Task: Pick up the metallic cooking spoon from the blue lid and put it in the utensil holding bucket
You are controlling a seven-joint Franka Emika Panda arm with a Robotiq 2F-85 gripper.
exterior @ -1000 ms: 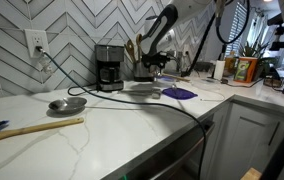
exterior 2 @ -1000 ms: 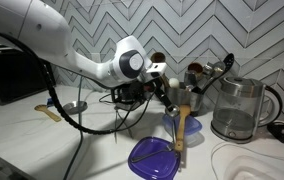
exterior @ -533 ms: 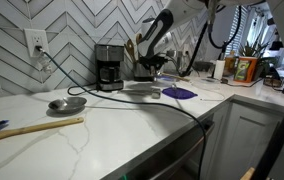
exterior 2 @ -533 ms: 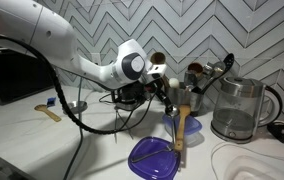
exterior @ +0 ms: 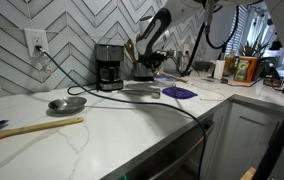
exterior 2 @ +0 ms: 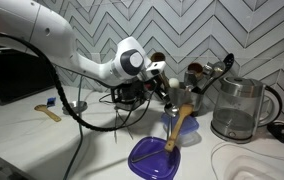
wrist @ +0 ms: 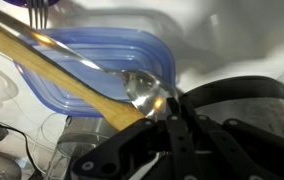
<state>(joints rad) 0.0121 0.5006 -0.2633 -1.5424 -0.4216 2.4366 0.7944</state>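
Note:
The metallic cooking spoon [wrist: 145, 88] has a shiny bowl and a silver handle [exterior 2: 178, 127]. It slants over the blue lid [exterior 2: 153, 158], which lies on the white counter. In the wrist view my gripper [wrist: 170, 112] is shut on the spoon at the far rim of the bowl, and the handle runs up-left across the lid [wrist: 92, 62]. In an exterior view the gripper [exterior 2: 174, 100] holds the spoon's upper end, and the lower end hangs just over the lid. The utensil holding bucket [exterior 2: 196, 98] stands right behind, full of ladles. The gripper [exterior: 154, 67] is small and far in an exterior view.
A glass kettle [exterior 2: 240, 108] stands beside the bucket. A coffee maker [exterior: 109, 67] sits against the tiled wall. A metal ladle [exterior: 67, 103] and a wooden stick [exterior: 32, 128] lie on the near counter. Black cables [exterior 2: 92, 115] cross the counter.
The jaws have closed on the spoon. The wooden utensil beside it has tipped from nearly upright to slanted, its lower end swinging left above the lid.

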